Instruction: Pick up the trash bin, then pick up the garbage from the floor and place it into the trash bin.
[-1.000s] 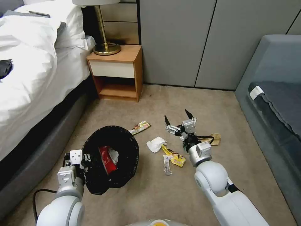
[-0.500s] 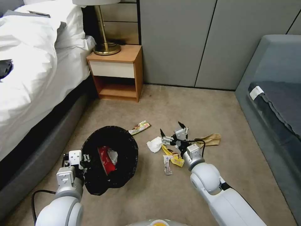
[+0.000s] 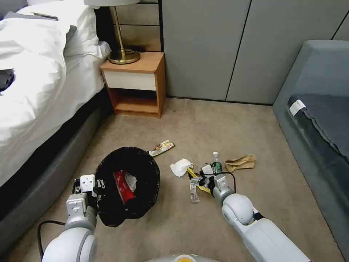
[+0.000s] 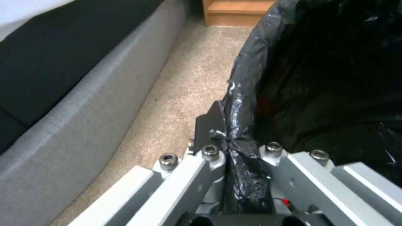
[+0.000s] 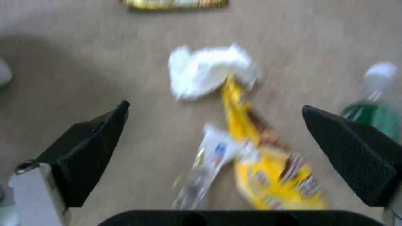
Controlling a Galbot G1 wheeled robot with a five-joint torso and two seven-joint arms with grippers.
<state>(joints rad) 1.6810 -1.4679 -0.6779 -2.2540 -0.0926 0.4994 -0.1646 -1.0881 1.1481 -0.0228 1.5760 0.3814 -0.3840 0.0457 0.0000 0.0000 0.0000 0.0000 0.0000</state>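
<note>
Above yellow wrapper (image 5: 268, 169), spread right pincer (image 5: 215, 125)

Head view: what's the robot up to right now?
It's collecting litter off the carpet. The left gripper is clamped on the bag-lined rim of the trash bin, holding it tilted, with a red packet already inside. The right gripper is open, low over a yellow wrapper and a silver sachet. A paper wad, small bottle and brown paper bag lie nearby.

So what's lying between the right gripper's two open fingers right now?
The right wrist view shows the yellow snack wrapper and a silvery packet on the carpet between the right gripper's fingers.
</note>
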